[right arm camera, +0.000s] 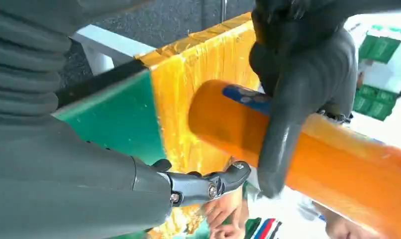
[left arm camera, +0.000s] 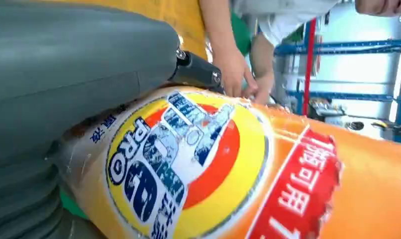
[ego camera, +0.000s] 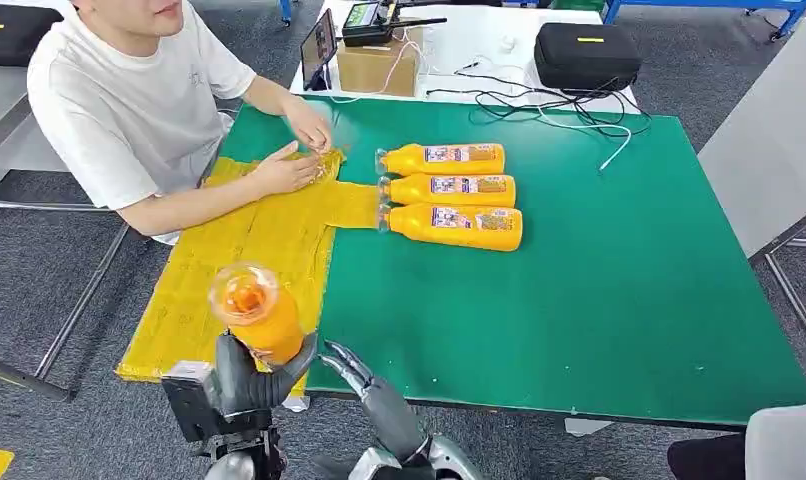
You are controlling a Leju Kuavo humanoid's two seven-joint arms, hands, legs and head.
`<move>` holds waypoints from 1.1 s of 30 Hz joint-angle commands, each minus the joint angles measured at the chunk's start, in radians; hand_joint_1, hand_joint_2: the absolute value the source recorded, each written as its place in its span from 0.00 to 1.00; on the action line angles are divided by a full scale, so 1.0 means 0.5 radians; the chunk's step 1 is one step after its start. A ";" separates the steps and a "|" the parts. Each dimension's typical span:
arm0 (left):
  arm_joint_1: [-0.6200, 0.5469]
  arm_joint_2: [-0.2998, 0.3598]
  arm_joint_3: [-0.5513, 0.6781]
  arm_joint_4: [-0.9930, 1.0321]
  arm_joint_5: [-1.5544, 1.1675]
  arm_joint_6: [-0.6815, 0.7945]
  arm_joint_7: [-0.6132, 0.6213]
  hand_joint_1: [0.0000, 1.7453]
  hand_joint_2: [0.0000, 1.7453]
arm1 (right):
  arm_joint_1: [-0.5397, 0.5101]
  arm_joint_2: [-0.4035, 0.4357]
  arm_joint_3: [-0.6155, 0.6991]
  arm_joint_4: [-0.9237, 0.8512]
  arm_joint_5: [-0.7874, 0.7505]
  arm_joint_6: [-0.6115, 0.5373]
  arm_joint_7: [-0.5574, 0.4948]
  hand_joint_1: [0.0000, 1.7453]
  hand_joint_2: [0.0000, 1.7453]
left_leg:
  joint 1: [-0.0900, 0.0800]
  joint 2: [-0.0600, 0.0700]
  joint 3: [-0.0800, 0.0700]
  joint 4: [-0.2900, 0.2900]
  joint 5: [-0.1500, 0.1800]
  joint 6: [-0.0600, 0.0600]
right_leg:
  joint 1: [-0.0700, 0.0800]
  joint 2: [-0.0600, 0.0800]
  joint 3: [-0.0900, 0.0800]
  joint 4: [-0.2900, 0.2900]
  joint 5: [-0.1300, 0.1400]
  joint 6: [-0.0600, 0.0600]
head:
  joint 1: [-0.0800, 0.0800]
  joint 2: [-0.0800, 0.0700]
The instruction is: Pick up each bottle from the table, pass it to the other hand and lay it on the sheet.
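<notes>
Nearest: left hand (ego camera: 249, 375), grey and rubbery, wrapped around one orange bottle (ego camera: 256, 315) held upright, cap end toward the camera, above the near end of the yellow sheet (ego camera: 239, 260). Glossy plastic with a printed label (left arm camera: 188, 159) in blue, red and yellow, seen close in the left wrist view; thick grey thumb (right arm camera: 288, 129) across the smooth cylinder in the right wrist view. Right hand (ego camera: 364, 385) just beside the bottle, apart from it, fingers (right arm camera: 213, 184) loosely spread and empty. Three more bottles (ego camera: 449, 192) of the same kind on the green mat (ego camera: 599, 300), lying on their sides, side by side and touching, caps toward the sheet, the nearest one's cap end at the sheet's edge. Sheet crinkled and shiny, draped over the table's left side. Two hands of a seated person (ego camera: 139, 110) in a white shirt on the sheet's far end (ego camera: 299, 160). Beyond the mat: one cardboard box (ego camera: 379, 65), one black case (ego camera: 587, 55), white and black cables (ego camera: 539, 100).
</notes>
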 commanded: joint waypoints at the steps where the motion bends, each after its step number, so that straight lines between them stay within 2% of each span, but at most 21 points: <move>1: -0.213 -0.157 0.473 0.511 -0.857 0.136 -0.009 1.00 1.00 | 0.054 -0.084 -0.025 0.070 -0.071 -0.068 -0.048 0.00 0.00 | 0.002 0.001 0.006 -0.003 0.000 -0.002 | 0.002 -0.001 0.007 -0.004 0.000 -0.002 | 0.002 0.000; 2: -0.229 -0.151 0.474 0.533 -0.846 0.137 -0.006 1.00 1.00 | 0.048 -0.084 -0.027 0.075 -0.071 -0.066 -0.048 0.00 0.00 | 0.001 0.001 0.005 -0.003 0.001 -0.002 | 0.001 -0.002 0.006 -0.003 0.000 -0.002 | 0.000 0.001; 4: -0.298 -0.230 0.755 0.623 -1.180 0.137 -0.069 1.00 1.00 | 0.031 -0.082 -0.041 0.048 -0.046 -0.085 -0.070 0.00 0.00 | 0.002 0.001 0.004 -0.002 0.001 -0.002 | 0.002 -0.002 0.006 -0.003 0.001 -0.003 | 0.001 0.001; 8: -0.352 -0.247 0.798 0.716 -1.180 0.137 -0.121 1.00 1.00 | 0.027 -0.082 -0.055 0.019 -0.052 -0.071 -0.063 0.00 0.00 | 0.001 0.001 0.004 -0.002 0.001 -0.002 | 0.001 -0.002 0.005 -0.002 0.001 -0.003 | 0.000 0.000; 9: -0.363 -0.342 1.027 0.711 -1.534 0.137 -0.192 1.00 1.00 | 0.031 -0.079 -0.066 0.007 -0.061 -0.050 -0.065 0.00 0.00 | 0.002 0.000 0.006 -0.002 0.001 -0.003 | 0.003 -0.003 0.007 -0.003 0.000 -0.005 | 0.000 0.001; 10: -0.397 -0.394 1.202 0.738 -1.867 0.137 -0.153 1.00 1.00 | 0.025 -0.073 -0.079 0.002 -0.066 -0.039 -0.068 0.00 0.00 | 0.002 0.000 0.005 -0.001 0.001 -0.003 | 0.002 -0.002 0.006 -0.002 0.000 -0.004 | 0.001 0.000; 12: -0.520 -0.310 1.299 0.958 -2.316 0.137 0.013 1.00 1.00 | 0.015 -0.042 -0.114 -0.004 -0.059 -0.029 -0.067 0.00 0.00 | 0.003 0.007 0.006 0.000 -0.001 -0.003 | 0.003 0.003 0.005 -0.002 0.001 -0.004 | 0.000 0.000; 13: -0.570 -0.256 1.294 1.071 -2.570 0.137 0.138 1.00 1.00 | 0.015 -0.035 -0.120 -0.019 -0.052 -0.016 -0.072 0.00 0.00 | 0.002 0.004 0.004 -0.001 0.001 -0.002 | 0.002 0.000 0.004 -0.001 0.001 -0.003 | 0.000 0.000; 16: -0.738 -0.126 1.240 1.398 -2.694 0.137 0.311 1.00 1.00 | 0.029 -0.024 -0.138 -0.062 -0.058 0.056 -0.064 0.00 0.00 | 0.001 0.001 0.006 -0.003 0.002 -0.003 | 0.001 0.000 0.006 -0.001 0.001 -0.004 | 0.001 0.000; 19: -0.922 -0.014 1.156 1.750 -2.747 0.137 0.514 1.00 1.00 | 0.036 -0.011 -0.153 -0.074 -0.053 0.072 -0.061 0.00 0.00 | 0.002 0.001 0.005 -0.003 0.003 -0.004 | 0.002 -0.003 0.005 -0.001 0.001 -0.005 | 0.001 0.000; 21: -1.041 0.059 1.059 1.992 -2.659 -0.009 0.585 1.00 1.00 | 0.044 0.003 -0.187 -0.102 -0.058 0.079 -0.063 0.00 0.00 | 0.003 -0.002 0.005 -0.003 0.004 -0.005 | 0.003 -0.006 0.007 -0.001 0.001 -0.006 | 0.001 0.000; 22: -1.073 0.091 1.036 2.022 -2.557 -0.185 0.622 1.00 1.00 | 0.061 0.026 -0.236 -0.138 -0.098 0.089 -0.081 0.00 0.00 | 0.002 -0.004 0.005 -0.002 0.004 -0.004 | 0.002 -0.007 0.006 -0.001 0.000 -0.005 | 0.001 0.000; 25: -1.076 0.185 0.835 2.049 -2.731 -0.234 0.851 1.00 1.00 | 0.088 0.042 -0.293 -0.201 -0.116 0.069 -0.049 0.00 0.00 | 0.001 0.001 0.004 -0.001 0.003 -0.005 | 0.001 -0.002 0.004 0.003 0.000 -0.004 | -0.001 0.000; 30: -1.051 0.199 0.795 2.035 -2.695 -0.318 0.908 1.00 1.00 | 0.122 0.045 -0.354 -0.249 -0.164 0.068 -0.016 0.00 0.00 | 0.000 0.003 0.019 -0.003 0.002 -0.005 | 0.000 0.004 0.017 0.002 0.002 -0.003 | -0.001 0.000; 31: -1.057 0.205 0.772 2.042 -2.685 -0.409 0.924 0.90 1.00 | 0.127 0.051 -0.376 -0.259 -0.174 0.059 -0.015 0.00 0.00 | 0.002 0.004 0.019 -0.003 0.003 -0.007 | 0.002 0.004 0.018 0.001 0.003 -0.006 | 0.001 0.001; 32: -1.058 0.205 0.768 2.036 -2.678 -0.434 0.934 0.90 1.00 | 0.130 0.055 -0.388 -0.264 -0.181 0.056 -0.014 0.00 0.00 | 0.001 -0.001 0.022 -0.003 0.003 -0.005 | 0.001 0.000 0.021 0.001 0.001 -0.005 | 0.001 0.000; 33: -1.054 0.204 0.752 2.023 -2.671 -0.473 0.944 0.77 1.00 | 0.131 0.057 -0.403 -0.276 -0.186 0.054 -0.013 0.00 0.00 | 0.003 0.002 0.021 -0.004 0.005 -0.007 | 0.003 0.003 0.019 0.001 0.004 -0.007 | 0.001 0.001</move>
